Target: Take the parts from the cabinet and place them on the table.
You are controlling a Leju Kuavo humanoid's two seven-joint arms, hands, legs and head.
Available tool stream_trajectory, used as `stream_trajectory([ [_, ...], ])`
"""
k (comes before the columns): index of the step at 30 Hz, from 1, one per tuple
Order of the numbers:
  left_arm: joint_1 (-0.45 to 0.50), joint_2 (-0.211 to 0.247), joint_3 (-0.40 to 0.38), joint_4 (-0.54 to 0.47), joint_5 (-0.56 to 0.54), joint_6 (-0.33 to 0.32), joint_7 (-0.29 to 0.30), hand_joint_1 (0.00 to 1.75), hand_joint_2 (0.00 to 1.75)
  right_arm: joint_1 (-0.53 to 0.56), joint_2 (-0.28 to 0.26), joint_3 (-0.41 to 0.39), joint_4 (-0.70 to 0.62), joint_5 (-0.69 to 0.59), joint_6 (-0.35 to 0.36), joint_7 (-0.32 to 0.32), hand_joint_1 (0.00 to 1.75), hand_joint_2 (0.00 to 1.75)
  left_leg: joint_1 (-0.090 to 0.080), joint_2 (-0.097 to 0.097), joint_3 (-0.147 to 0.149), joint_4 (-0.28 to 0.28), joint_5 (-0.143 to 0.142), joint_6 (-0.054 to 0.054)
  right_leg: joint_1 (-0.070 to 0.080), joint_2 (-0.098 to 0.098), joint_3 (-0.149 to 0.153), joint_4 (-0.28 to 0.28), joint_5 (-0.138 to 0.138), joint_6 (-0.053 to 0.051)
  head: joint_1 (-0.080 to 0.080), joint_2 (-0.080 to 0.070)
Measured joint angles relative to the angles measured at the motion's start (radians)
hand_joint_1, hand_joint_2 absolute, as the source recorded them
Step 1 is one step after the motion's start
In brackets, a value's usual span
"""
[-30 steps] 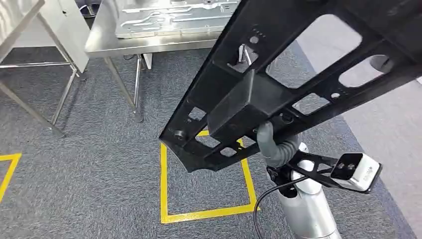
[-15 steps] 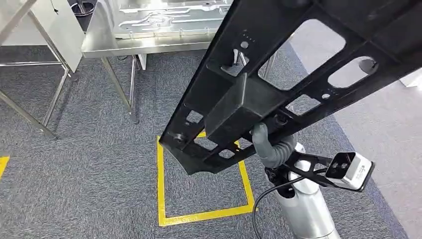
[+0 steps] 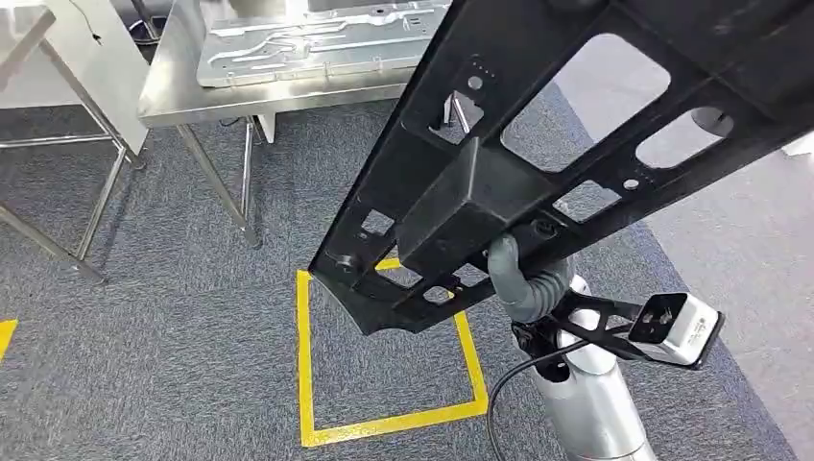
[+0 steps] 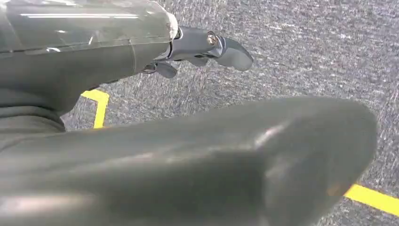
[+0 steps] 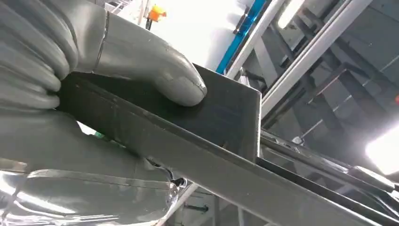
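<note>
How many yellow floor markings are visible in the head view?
2. One yellow taped square lies on the carpet beneath the black frame part; a second marking's corner shows at the left edge. Others may be hidden behind the part.

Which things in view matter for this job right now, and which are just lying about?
Part of the job:
- black frame part, held by the right hand
- steel table, where it goes
- silver panel lying on that table

Just lying about:
- yellow floor tape square
- second table at far left
- left hand, hanging over the carpet, holding nothing
</note>
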State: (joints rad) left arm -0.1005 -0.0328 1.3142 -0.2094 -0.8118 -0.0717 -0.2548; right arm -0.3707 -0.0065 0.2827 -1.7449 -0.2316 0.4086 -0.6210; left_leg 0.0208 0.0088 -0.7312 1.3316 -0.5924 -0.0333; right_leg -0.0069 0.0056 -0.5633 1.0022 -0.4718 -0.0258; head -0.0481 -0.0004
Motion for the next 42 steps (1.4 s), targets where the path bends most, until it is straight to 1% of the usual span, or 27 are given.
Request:
stream_trajectory([
  [2,0.001,0.0,0.0,0.0,0.0,0.0,0.0,0.0,0.0,0.001,0.0,0.0,0.0,0.0,0.0,0.0,1.75,1.75,0.0,0.0,0.029,-0.097,0.087,0.005,0.001,0.005,0.019,0.0,-0.013,0.003,0.0,0.0],
  [4,0.001,0.003,0.0,0.0,0.0,0.0,-0.002,0.0,0.0,-0.001,0.0,0.0,0.0,0.0,0.0,0.0,1.75,1.75,-0.002,-0.001,0.099,-0.27,0.185,0.018,0.002,0.006,0.041,0.0,-0.031,0.009,0.0,0.0],
  [6,-0.001,0.004,0.0,0.0,0.001,0.0,-0.004,0.0,0.0,-0.004,0.0,0.0,0.0,-0.001,0.0,0.0,1.75,1.75,-0.011,-0.002,0.123,-0.307,0.15,0.03,0.006,0.01,0.042,0.001,-0.045,0.023,0.0,0.0],
  [8,0.001,0.004,0.0,0.0,0.002,0.0,-0.006,0.0,0.0,-0.003,0.0,0.0,0.0,-0.001,0.0,0.003,1.75,1.75,-0.011,-0.002,0.124,-0.319,0.144,0.043,0.006,0.009,0.05,0.001,-0.035,0.037,0.0,0.0],
  [10,0.002,0.004,0.0,0.0,0.002,-0.001,-0.006,0.0,0.0,-0.006,0.0,0.001,-0.002,-0.001,0.0,0.005,1.75,1.75,-0.006,-0.006,0.151,-0.331,0.141,0.054,0.002,0.006,0.045,0.027,-0.042,0.047,0.0,0.0],
  [11,0.001,0.004,0.0,0.0,0.002,-0.001,-0.007,0.0,0.0,-0.009,0.0,0.001,-0.002,-0.001,0.001,0.003,1.75,1.75,-0.005,-0.006,0.162,-0.333,0.136,0.06,0.001,0.004,0.015,0.083,-0.047,0.048,0.0,0.0],
  [13,0.001,0.004,0.0,0.0,0.002,-0.001,-0.007,0.0,0.0,-0.007,0.0,0.002,-0.002,-0.002,0.0,0.003,1.75,1.75,-0.005,-0.006,0.177,-0.334,0.121,0.063,-0.001,0.004,-0.091,0.235,-0.093,0.056,0.0,0.0],
  [15,0.004,0.004,0.0,0.0,0.002,-0.001,-0.006,0.0,0.0,-0.002,0.0,0.002,-0.002,-0.002,0.0,0.004,1.75,1.75,-0.005,-0.006,0.197,-0.334,0.102,0.062,-0.002,0.003,-0.17,0.312,-0.137,0.062,0.0,0.0],
  [17,0.006,0.004,0.0,0.0,0.002,-0.001,-0.006,0.0,0.0,-0.002,0.0,0.002,-0.002,-0.002,0.0,0.004,1.75,1.75,-0.005,-0.009,0.23,-0.334,0.077,0.058,-0.006,0.0,-0.177,0.242,-0.103,0.061,0.0,0.0],
  [18,0.006,0.004,0.0,0.0,0.002,-0.001,-0.006,0.0,0.0,-0.002,0.0,0.002,-0.002,-0.002,0.0,0.004,1.75,1.75,-0.005,-0.009,0.251,-0.334,0.063,0.056,-0.006,-0.001,-0.158,0.166,-0.05,0.057,0.0,0.0],
  [20,0.007,0.004,0.001,0.0,0.002,-0.002,-0.007,0.0,0.0,0.0,0.0,0.002,0.0,-0.002,0.0,0.004,1.75,1.75,-0.006,-0.008,0.274,-0.334,0.036,0.047,-0.003,-0.012,-0.139,0.024,0.126,0.043,0.0,0.0],
  [21,0.005,0.004,0.001,0.0,0.002,-0.002,-0.007,0.0,0.0,0.001,-0.001,0.003,0.002,-0.002,0.0,0.003,1.75,1.75,-0.008,-0.011,0.283,-0.339,0.026,0.04,0.006,-0.013,-0.136,0.027,0.096,0.042,0.001,0.0],
  [24,0.001,0.004,0.002,0.0,0.003,-0.002,-0.009,0.0,0.0,-0.001,0.0,0.003,-0.001,-0.001,0.0,0.003,1.75,1.75,-0.007,-0.006,0.312,-0.34,0.034,0.019,0.008,0.0,-0.107,0.017,0.078,0.016,0.0,0.0],
  [26,-0.008,0.004,0.001,0.0,0.002,-0.003,-0.009,0.0,0.0,-0.003,0.0,0.003,-0.005,-0.002,0.0,0.002,1.75,1.75,-0.003,-0.007,0.26,-0.229,0.065,0.012,0.004,0.0,-0.068,0.004,0.062,0.005,0.0,0.0],
  [27,-0.009,0.004,0.001,0.0,0.002,-0.003,-0.009,0.0,0.0,-0.003,0.0,0.003,-0.004,-0.002,0.0,0.003,1.75,1.75,-0.001,-0.008,0.209,-0.152,0.068,0.009,0.004,-0.001,-0.055,0.003,0.051,0.0,0.0,0.0],
  [28,-0.006,0.004,0.001,0.0,0.002,-0.002,-0.009,0.0,0.0,-0.002,0.0,0.003,-0.004,-0.002,0.0,0.004,1.75,1.75,-0.002,-0.008,0.158,-0.089,0.043,0.007,0.004,0.0,-0.042,0.003,0.039,-0.002,0.0,0.0],
  [30,0.002,0.005,0.002,0.0,0.002,-0.002,-0.009,0.0,0.0,0.001,0.0,0.003,-0.001,-0.002,0.0,0.007,1.75,1.75,-0.002,-0.008,0.074,-0.027,-0.067,0.005,0.004,0.007,-0.011,0.003,0.012,-0.004,0.0,0.0],
  [31,0.004,0.005,0.002,0.0,0.002,-0.002,-0.009,0.0,0.0,0.002,0.0,0.003,0.001,-0.002,0.0,0.008,1.75,1.75,-0.002,-0.008,0.051,-0.039,-0.1,0.005,0.005,0.01,0.008,0.003,-0.003,-0.003,0.0,0.0],
  [32,0.005,0.005,0.002,0.0,0.002,-0.002,-0.009,0.0,0.0,0.002,0.0,0.003,0.003,-0.002,0.0,0.01,1.75,1.75,-0.003,-0.008,0.042,-0.077,-0.096,0.008,0.006,0.011,0.029,0.003,-0.018,-0.003,0.0,0.0],
  [33,0.006,0.005,0.002,0.0,0.001,-0.002,-0.009,0.0,0.0,0.002,0.0,0.003,0.006,-0.002,0.0,0.01,1.75,1.75,-0.004,-0.008,0.045,-0.138,-0.054,0.014,0.008,0.011,0.051,0.003,-0.034,-0.002,0.0,0.0],
  [34,0.007,0.007,0.002,0.0,0.002,-0.002,-0.009,0.0,0.0,0.003,0.0,0.003,0.008,-0.002,0.0,0.011,1.75,1.75,-0.009,-0.008,0.051,-0.212,0.037,0.025,0.01,0.011,0.07,0.002,-0.049,-0.001,0.0,0.0],
  [35,0.009,0.011,0.002,0.0,0.002,-0.002,-0.009,0.0,0.0,0.003,0.0,0.003,0.011,-0.002,-0.001,0.011,1.75,1.75,-0.013,-0.008,0.052,-0.279,0.159,0.036,0.009,0.01,0.078,0.001,-0.06,0.0,0.0,0.0],
  [36,0.013,0.011,0.002,0.0,0.001,-0.002,-0.009,0.0,0.0,0.008,0.0,0.003,0.015,-0.002,-0.002,0.011,1.75,1.75,-0.019,-0.016,0.049,-0.29,0.183,0.038,0.013,0.02,0.089,0.004,-0.072,0.008,0.0,0.0],
  [37,0.014,0.013,0.002,0.0,0.002,-0.001,-0.008,0.0,0.0,0.008,0.0,0.004,0.015,-0.002,-0.003,0.012,1.75,1.75,-0.02,-0.017,0.061,-0.29,0.182,0.04,0.013,0.022,0.094,0.0,-0.084,0.015,0.0,0.0],
  [39,0.01,0.013,0.002,0.0,0.002,0.0,-0.009,0.0,0.0,0.007,0.0,0.003,0.015,-0.001,-0.01,0.018,1.75,1.75,-0.018,-0.016,0.079,-0.302,0.192,0.051,0.014,0.022,0.105,0.022,-0.068,0.028,0.0,0.0],
  [41,0.006,0.011,0.002,0.0,0.002,0.0,-0.01,0.0,0.0,0.004,0.0,0.003,0.015,0.003,-0.018,0.024,1.75,1.75,-0.011,-0.017,0.114,-0.316,0.188,0.055,0.013,0.012,0.074,0.101,-0.053,0.039,0.0,0.0],
  [42,0.005,0.011,0.002,0.0,0.003,0.0,-0.009,0.0,0.0,0.004,0.0,0.004,0.015,0.014,-0.021,0.027,1.75,1.75,-0.011,-0.017,0.124,-0.32,0.18,0.059,0.01,0.007,0.033,0.163,-0.054,0.045,0.0,0.0],
])
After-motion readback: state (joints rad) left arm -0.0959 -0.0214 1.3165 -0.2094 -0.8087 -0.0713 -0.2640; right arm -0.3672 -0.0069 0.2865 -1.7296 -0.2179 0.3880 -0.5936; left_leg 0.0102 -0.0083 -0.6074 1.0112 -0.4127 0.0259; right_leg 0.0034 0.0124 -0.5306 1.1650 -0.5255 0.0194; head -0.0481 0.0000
